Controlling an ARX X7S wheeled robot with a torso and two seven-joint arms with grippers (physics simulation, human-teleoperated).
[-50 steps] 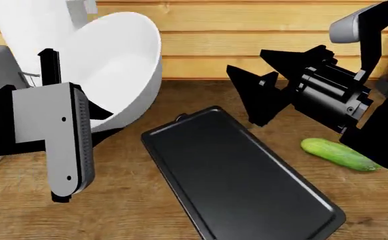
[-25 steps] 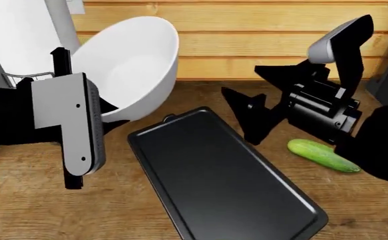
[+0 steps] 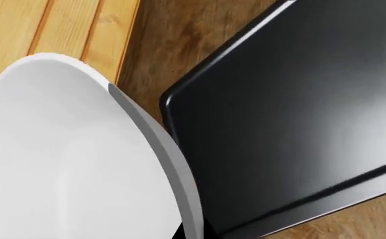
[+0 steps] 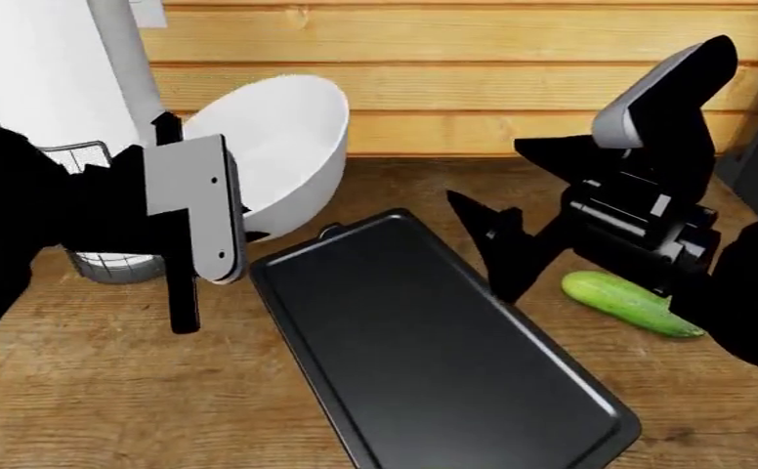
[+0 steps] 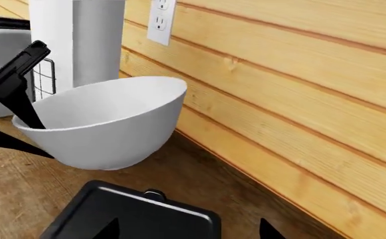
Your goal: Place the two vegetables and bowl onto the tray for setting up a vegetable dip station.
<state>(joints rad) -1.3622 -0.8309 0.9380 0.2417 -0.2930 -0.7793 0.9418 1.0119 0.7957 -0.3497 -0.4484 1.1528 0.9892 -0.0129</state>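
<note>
— Wooden counter (image 4: 79,391) and plank wall (image 4: 484,59). What sat at the far left?

— Wire basket (image 4: 99,264) by a white cylinder (image 4: 40,68). The left gripper (image 4: 242,230) gripped the bowl (image 4: 281,147) by its rim, tilted, held off the counter at the tray's (image 4: 418,352) far corner

— And rightward?

— Tray lay bare. The right gripper (image 4: 516,210) hung above its right edge, fingers spread, holding nothing. The cucumber (image 4: 627,303) lay on the counter just beyond; I saw no carrot
</note>
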